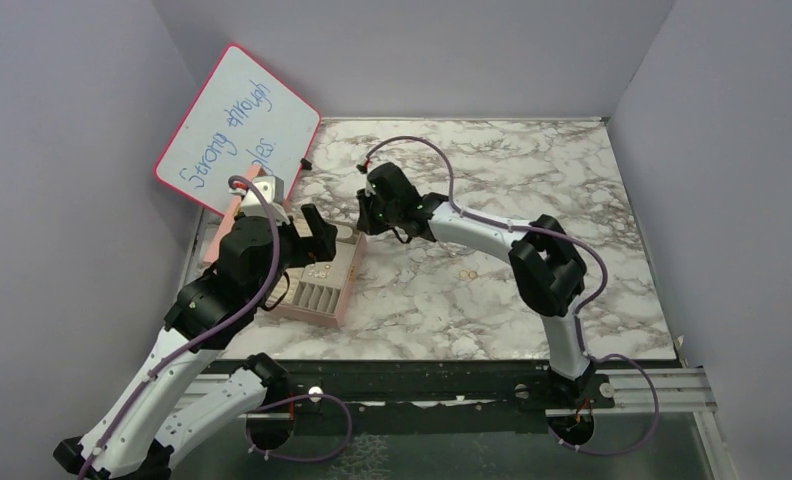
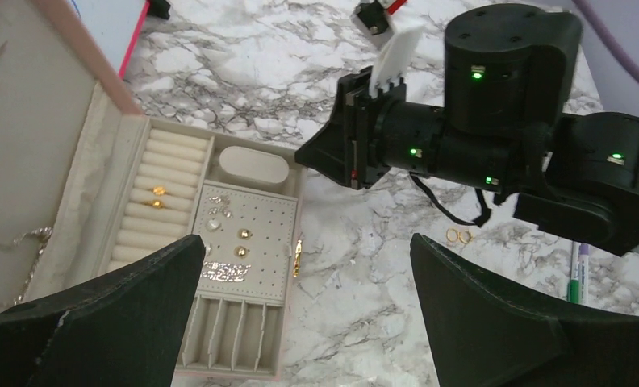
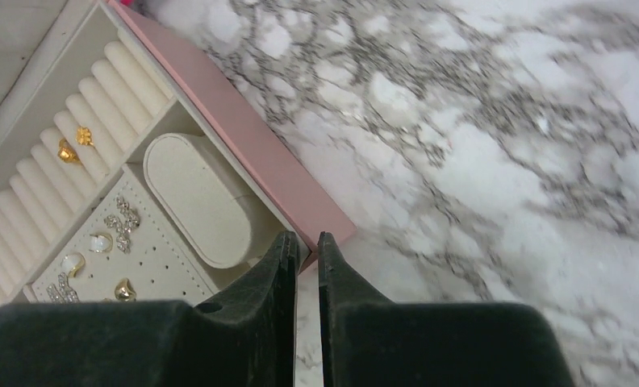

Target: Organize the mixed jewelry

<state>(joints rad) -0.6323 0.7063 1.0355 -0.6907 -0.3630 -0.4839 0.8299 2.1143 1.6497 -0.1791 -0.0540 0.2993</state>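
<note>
Right pincer (image 3: 304, 242), narrowed to a slit and pinching the rim of the open pink box (image 3: 244, 137); left pincer (image 2: 308, 318) wide above it; inside, gold rings (image 2: 156, 197) and studs (image 2: 242, 234); two loose rings (image 2: 458, 235) on the worktop (image 1: 532, 170) near a pen (image 2: 575, 278); whiteboard (image 1: 237, 125) reading "Strong through".
</note>
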